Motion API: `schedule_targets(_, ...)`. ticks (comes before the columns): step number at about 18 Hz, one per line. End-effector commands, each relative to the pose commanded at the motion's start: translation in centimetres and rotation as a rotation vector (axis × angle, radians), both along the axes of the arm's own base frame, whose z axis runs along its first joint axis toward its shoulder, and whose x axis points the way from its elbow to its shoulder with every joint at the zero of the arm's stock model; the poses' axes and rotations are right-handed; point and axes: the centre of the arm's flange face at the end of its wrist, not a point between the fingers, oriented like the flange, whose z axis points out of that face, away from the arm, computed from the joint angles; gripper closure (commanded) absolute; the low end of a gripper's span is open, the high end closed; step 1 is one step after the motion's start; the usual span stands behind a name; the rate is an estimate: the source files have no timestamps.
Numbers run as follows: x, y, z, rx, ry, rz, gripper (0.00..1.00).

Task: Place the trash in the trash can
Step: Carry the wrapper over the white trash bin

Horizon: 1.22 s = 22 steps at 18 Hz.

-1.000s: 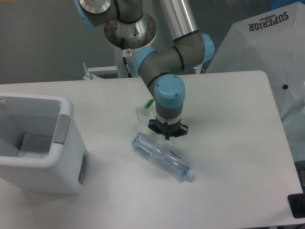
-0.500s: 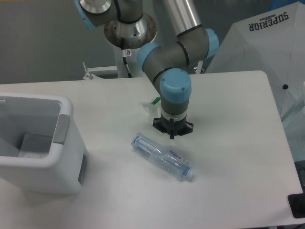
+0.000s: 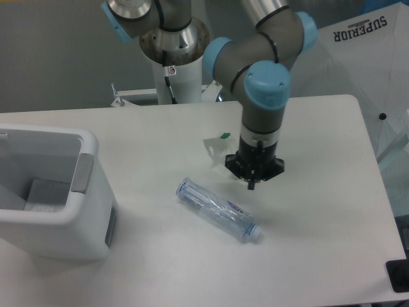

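White table [image 3: 319, 211] carries bin [image 3: 51, 220] and bottle.

Gripper [image 3: 252, 182] points straight down above the table [image 3: 319, 211], fingertips close together; it grips the wrapper. Crumpled translucent wrapper [image 3: 217, 146] hangs just left of the wrist, green mark on top. Crushed clear bottle [image 3: 217, 210] lies diagonally, below-left of the gripper, apart from it. White trash can [image 3: 48, 192] stands at the table's left edge, well apart from both.
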Motion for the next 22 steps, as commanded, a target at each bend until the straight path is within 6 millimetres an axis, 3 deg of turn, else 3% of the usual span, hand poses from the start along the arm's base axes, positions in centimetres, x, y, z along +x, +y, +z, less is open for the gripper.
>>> schedule_targets(6, -1.5, 1.6, 6.1, 0.122, 0.057, 0.016, 1.0)
schedule_targets(11, -1.1, 3.4, 11.0, 0.264, 0.062, 0.008, 1.0)
schedule_targets(12, -0.1, 3.6, 13.5, 0.318, 0.068, 0.01, 1.0)
schedule_targets(19, 5.8, 5.3, 18.7, 0.447, 0.046, -0.042, 1.0)
schedule_targets(20, 7.0, 5.8, 19.5, 0.46, 0.041, -0.046, 1.0)
schedule_targets(22, 11.3, 8.0, 20.6, 0.481, 0.019, -0.095, 1.0)
